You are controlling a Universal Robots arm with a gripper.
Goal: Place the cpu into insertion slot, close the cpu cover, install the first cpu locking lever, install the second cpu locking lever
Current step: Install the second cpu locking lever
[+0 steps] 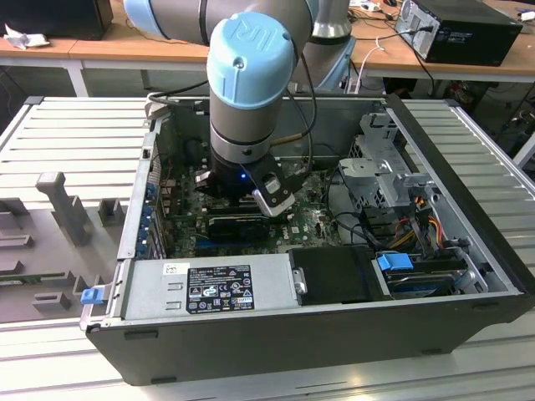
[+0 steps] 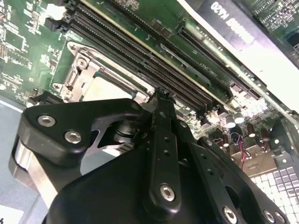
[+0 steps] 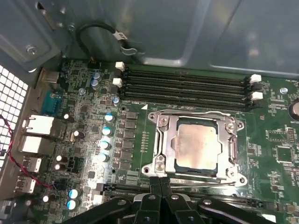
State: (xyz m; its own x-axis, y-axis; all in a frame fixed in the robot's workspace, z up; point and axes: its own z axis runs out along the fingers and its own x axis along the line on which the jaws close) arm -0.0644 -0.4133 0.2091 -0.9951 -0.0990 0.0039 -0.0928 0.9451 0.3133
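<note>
While the cpu (image 3: 197, 145) sits in the insertion slot (image 3: 161, 122) under the closed cpu cover (image 3: 230, 145), the gripper (image 3: 160, 183) hovers just beside it, jaws together, holding nothing.

surface – slatted grey metal table (image 1: 67, 125) | behind – wooden bench (image 1: 117, 42) | on it – black computer case (image 1: 468, 29)

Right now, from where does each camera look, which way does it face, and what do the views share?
Exterior view: off the arm, above the open computer case, looking down on the arm's wrist.
First wrist view: on the arm, facing the cpu under the cpu cover; the gripper shows, fingers together.
Second wrist view: behind the gripper, looking along it.
Both wrist views share the memory slots.
</note>
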